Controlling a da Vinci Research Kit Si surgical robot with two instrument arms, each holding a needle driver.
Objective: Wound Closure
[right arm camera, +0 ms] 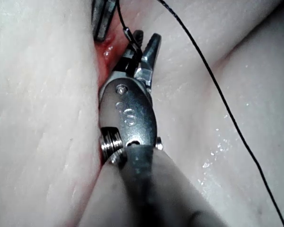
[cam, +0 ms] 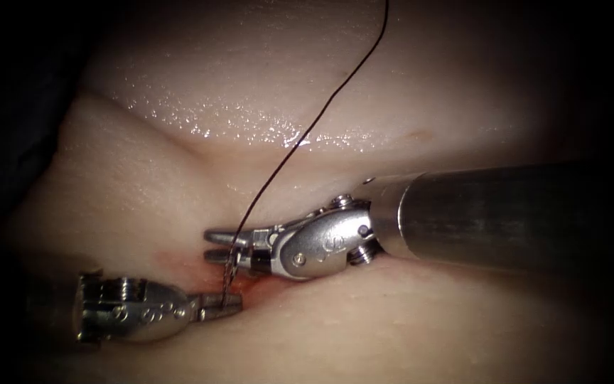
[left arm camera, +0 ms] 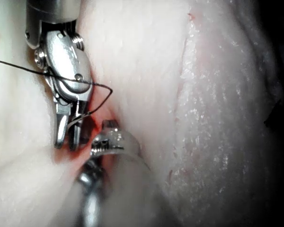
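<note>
The tissue (cam: 179,107) is pale and wet, and its cut (cam: 250,281) shows red fluid. My left tool (cam: 220,306) comes in from the lower left, its jaws shut at the cut behind a bend of the thin dark thread. The thread's end rises to my right tool (cam: 213,244), whose jaws stand open with it looped at one finger. The rest of the thread (cam: 335,92) runs up and away. In the right wrist view, the right tool (right arm camera: 139,49) gapes beside the left tool (right arm camera: 102,19). In the left wrist view, the thread (left arm camera: 102,87) loops past the right tool (left arm camera: 67,135).
The right tool's thick shaft (cam: 492,213) lies across the tissue on the right of the cut. Raised folds of tissue (cam: 143,185) stand on both sides of the red groove, close to both tools.
</note>
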